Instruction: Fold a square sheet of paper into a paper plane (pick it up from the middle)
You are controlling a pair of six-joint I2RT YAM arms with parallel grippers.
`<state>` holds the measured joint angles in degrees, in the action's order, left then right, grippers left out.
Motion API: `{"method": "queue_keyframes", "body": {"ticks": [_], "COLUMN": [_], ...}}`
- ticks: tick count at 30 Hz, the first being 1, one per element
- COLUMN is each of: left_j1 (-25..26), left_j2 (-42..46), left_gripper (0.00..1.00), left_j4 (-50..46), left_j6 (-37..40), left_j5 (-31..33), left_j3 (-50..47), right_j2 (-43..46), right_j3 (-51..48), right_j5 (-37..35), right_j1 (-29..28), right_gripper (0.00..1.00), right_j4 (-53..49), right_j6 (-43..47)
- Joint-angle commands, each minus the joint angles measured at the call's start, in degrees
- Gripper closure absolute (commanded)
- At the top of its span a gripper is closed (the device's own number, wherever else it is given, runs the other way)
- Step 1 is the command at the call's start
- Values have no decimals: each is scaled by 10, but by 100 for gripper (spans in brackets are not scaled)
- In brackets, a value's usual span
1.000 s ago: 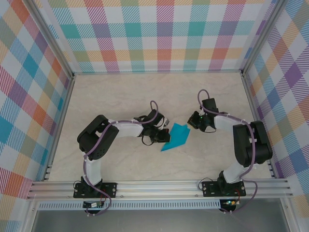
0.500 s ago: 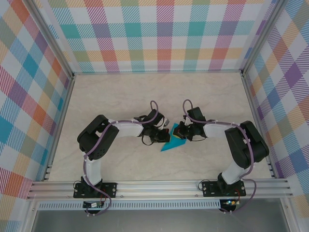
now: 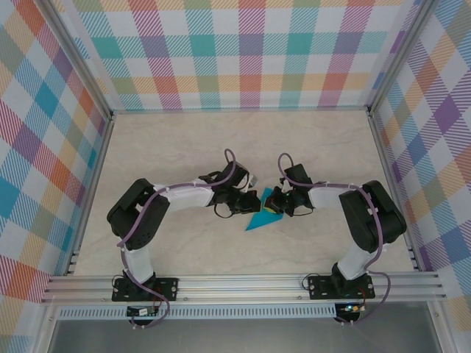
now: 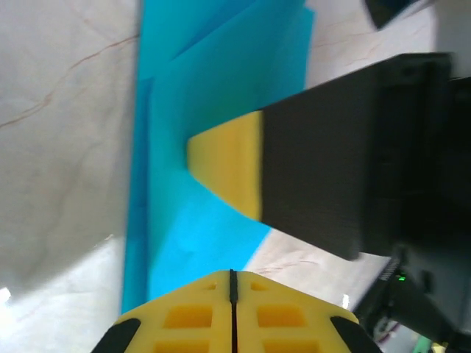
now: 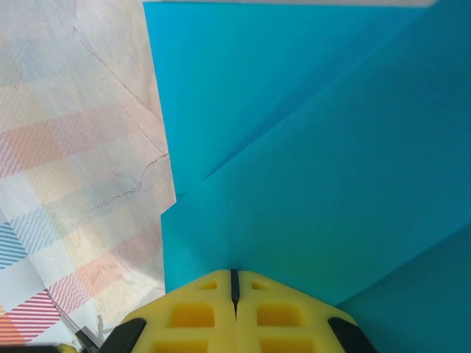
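- Left gripper (image 4: 232, 275) is seen fully closed, right by the paper plane (image 4: 213, 95).
- Right gripper (image 5: 234, 273) is closed too, pressed onto it.
- Counted: one paper plane, two grippers.

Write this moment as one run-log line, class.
teal paper: folded, on table | left hand: shut, over it | right hand: shut, tip on it

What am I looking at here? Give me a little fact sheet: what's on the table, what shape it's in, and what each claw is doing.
item: teal paper, lying on the table
shape: folded, with several creases and overlapping layers; pointed end toward the arms' bases
left gripper: shut, tip at the paper's edge
right gripper: shut, tip down on the paper
arms: meeting from both sides at the table's middle
surroundings: checked walls on three sides
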<state>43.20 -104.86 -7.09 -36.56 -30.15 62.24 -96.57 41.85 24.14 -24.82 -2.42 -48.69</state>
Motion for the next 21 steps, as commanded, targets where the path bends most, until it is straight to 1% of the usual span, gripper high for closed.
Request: {"method": "queue_keyframes", "body": {"ticks": [1,8,21], "left_j1": [-4,6,8], "left_j2": [19,3,-26], "left_gripper": [92,89,87], "left_j4": [31,17,-16], "left_j6": [-54,-64,-50], "left_j5": [-33,-57,-53], "left_j3": [-25,-41,-50], "right_j2": [-21,-29,-43], "right_j3": [-4,0,7], "right_j5": [-49,-50,-55], "right_j1": [0,0,0], "right_gripper": [100,100,100], "right_j4": [-63,-70,-86], "right_j6": [1,-1,-2]}}
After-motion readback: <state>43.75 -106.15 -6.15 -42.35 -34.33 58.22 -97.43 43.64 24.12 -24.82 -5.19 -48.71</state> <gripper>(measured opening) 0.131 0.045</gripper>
